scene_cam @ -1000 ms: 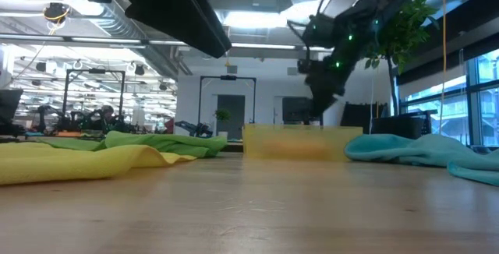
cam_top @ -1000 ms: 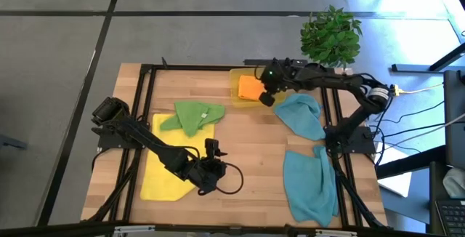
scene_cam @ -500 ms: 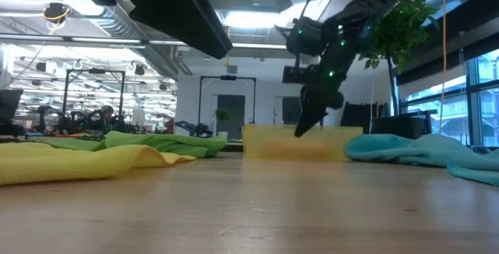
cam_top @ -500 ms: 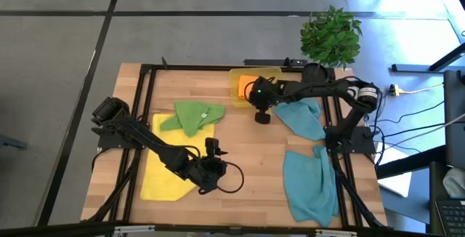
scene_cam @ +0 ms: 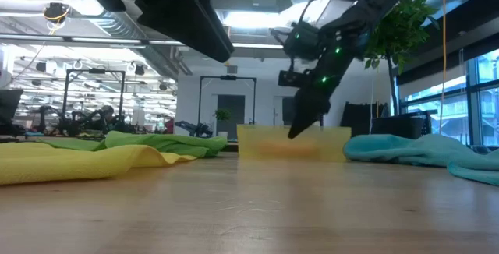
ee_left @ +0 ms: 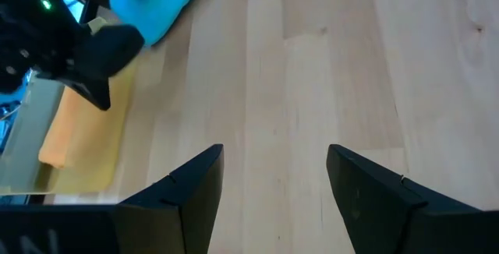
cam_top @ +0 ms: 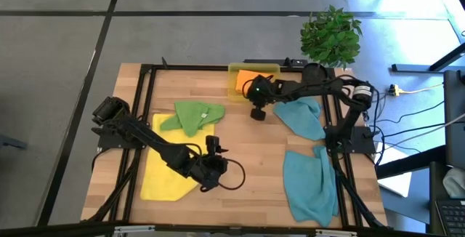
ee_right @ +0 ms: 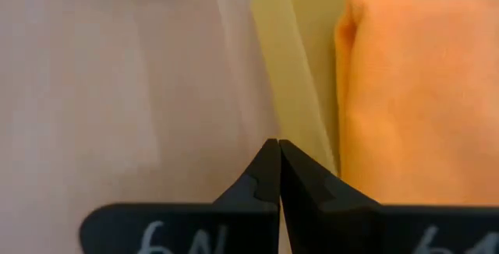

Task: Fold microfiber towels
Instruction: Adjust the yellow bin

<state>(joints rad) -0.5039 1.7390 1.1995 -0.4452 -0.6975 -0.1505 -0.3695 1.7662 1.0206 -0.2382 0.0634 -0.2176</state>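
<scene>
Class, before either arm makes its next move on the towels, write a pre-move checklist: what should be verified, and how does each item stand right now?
1. Right gripper empty: ok, fingers shut on nothing, beside the tray's wall.
2. Orange towel stowed: ok, it lies folded in the yellow tray.
3. Left gripper ready to grasp: ok, fingers open over bare table.
4. Yellow towel folded: not ok, it lies spread out by the left arm.
5. Green towel folded: not ok, crumpled on the yellow towel's far edge.
6. Two teal towels folded: not ok, both lie rumpled on the right side.
</scene>
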